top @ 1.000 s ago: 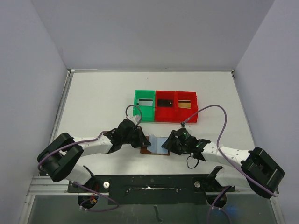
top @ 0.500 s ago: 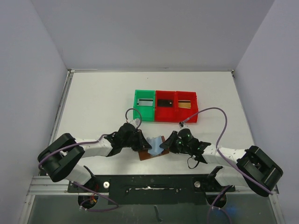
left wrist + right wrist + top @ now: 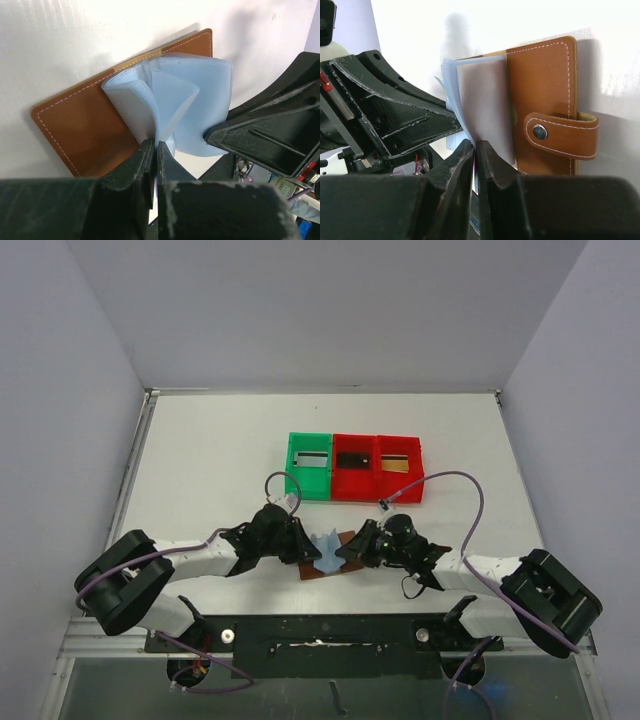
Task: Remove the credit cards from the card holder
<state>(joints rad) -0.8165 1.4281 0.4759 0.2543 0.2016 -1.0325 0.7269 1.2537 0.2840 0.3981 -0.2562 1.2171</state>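
Between the left jaws, pressed nearly together, sits the edge of a pale blue pocket sleeve (image 3: 170, 105) of the card holder (image 3: 85, 130). The right jaws pinch another sleeve (image 3: 485, 95) just as tightly. Between both pairs the holder lies open, brown cover down on the white surface (image 3: 210, 470), sleeves fanned upward. Beyond them stand plastic bins (image 3: 376, 492).

1. Up top, we're looking down from above and behind the arm bases, far enough off to take in the whole table (image 3: 200, 460), from near edge to far edge.
2. On the left wrist, we're in tight, sighting along the left gripper (image 3: 156, 145) at the card holder (image 3: 85, 130).
3. On the right wrist, we're just as close, looking along the right gripper (image 3: 475, 145).
4. All three views share the card holder by the table's near edge, and each wrist view catches the opposite gripper.
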